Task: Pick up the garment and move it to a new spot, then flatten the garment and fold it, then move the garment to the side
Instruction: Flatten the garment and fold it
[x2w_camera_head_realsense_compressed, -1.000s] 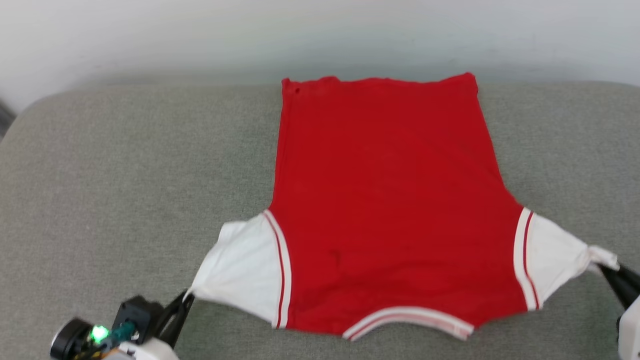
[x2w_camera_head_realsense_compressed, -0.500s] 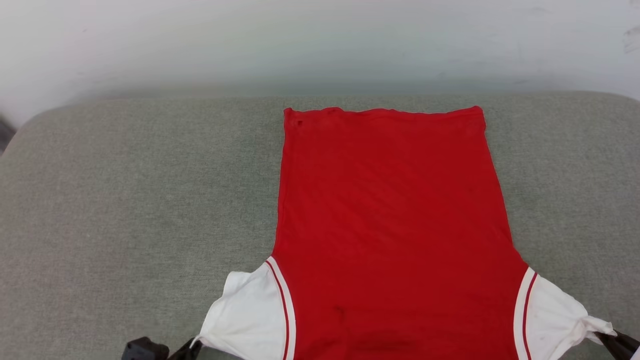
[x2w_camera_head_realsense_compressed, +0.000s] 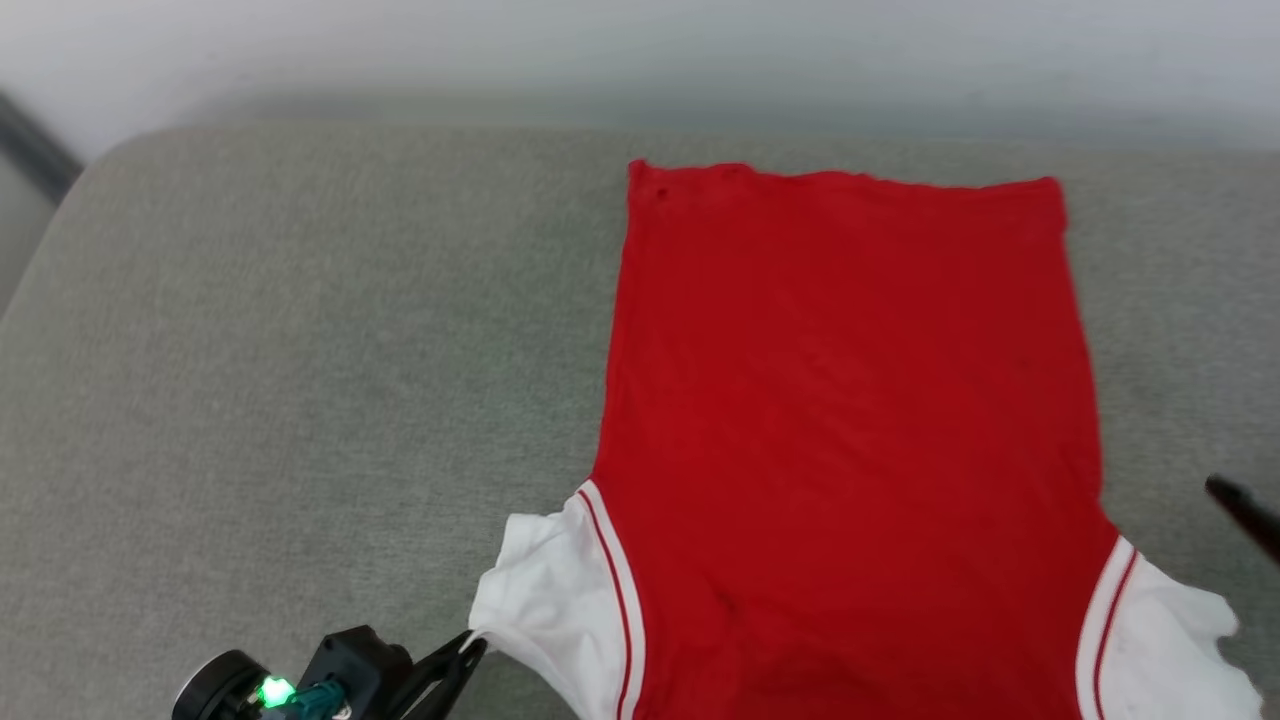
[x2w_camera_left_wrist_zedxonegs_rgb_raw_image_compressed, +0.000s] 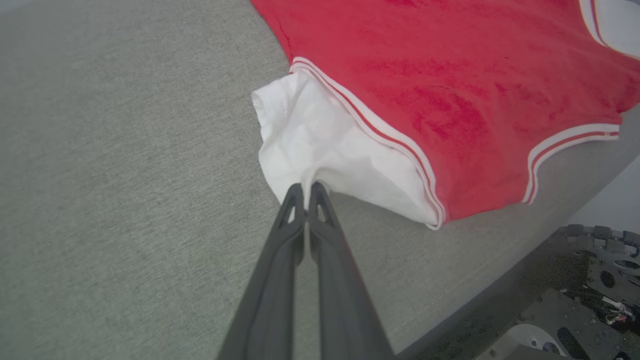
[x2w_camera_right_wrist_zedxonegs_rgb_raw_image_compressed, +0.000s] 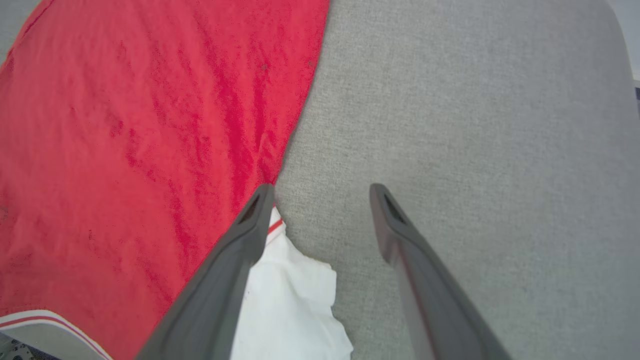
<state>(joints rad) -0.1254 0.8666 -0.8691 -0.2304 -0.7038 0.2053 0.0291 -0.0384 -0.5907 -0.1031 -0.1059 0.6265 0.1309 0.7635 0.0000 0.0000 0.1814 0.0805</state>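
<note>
Grey woven fabric covers the counter (x2w_camera_head_realsense_compressed: 300, 350), which has rounded corners and stands against a pale wall (x2w_camera_head_realsense_compressed: 640, 50).

Nearest the robot, the left gripper (x2w_camera_head_realsense_compressed: 474, 646) sits at the lower left of the head view, with a green light (x2w_camera_head_realsense_compressed: 272, 690) lit on its wrist. In the left wrist view, the left gripper (x2w_camera_left_wrist_zedxonegs_rgb_raw_image_compressed: 304, 188) has its fingers (x2w_camera_left_wrist_zedxonegs_rgb_raw_image_compressed: 280, 260) pressed together, pinching the outer edge of the left sleeve (x2w_camera_left_wrist_zedxonegs_rgb_raw_image_compressed: 320, 135). The white cloth is drawn to a point at the tips.

The garment (x2w_camera_head_realsense_compressed: 850, 400) lies spread flat on the counter, right of centre, with a plain red side facing up. Its striped collar (x2w_camera_left_wrist_zedxonegs_rgb_raw_image_compressed: 565, 145) lies at the near edge. The white sleeves, left sleeve (x2w_camera_head_realsense_compressed: 550, 590) and right sleeve (x2w_camera_head_realsense_compressed: 1170, 640), spread to either side. The straight hem (x2w_camera_head_realsense_compressed: 850, 180) lies farthest away, towards the wall.

The right gripper (x2w_camera_right_wrist_zedxonegs_rgb_raw_image_compressed: 322, 192) has its fingers (x2w_camera_right_wrist_zedxonegs_rgb_raw_image_compressed: 400, 240) spread apart, holding nothing, with bare counter between them. One finger overlaps the garment's side edge where the striped seam meets the right sleeve (x2w_camera_right_wrist_zedxonegs_rgb_raw_image_compressed: 290, 300); whether it touches cannot be determined. In the head view a dark fingertip of the right gripper (x2w_camera_head_realsense_compressed: 1240, 505) shows at the right edge, clear of the right sleeve.
</note>
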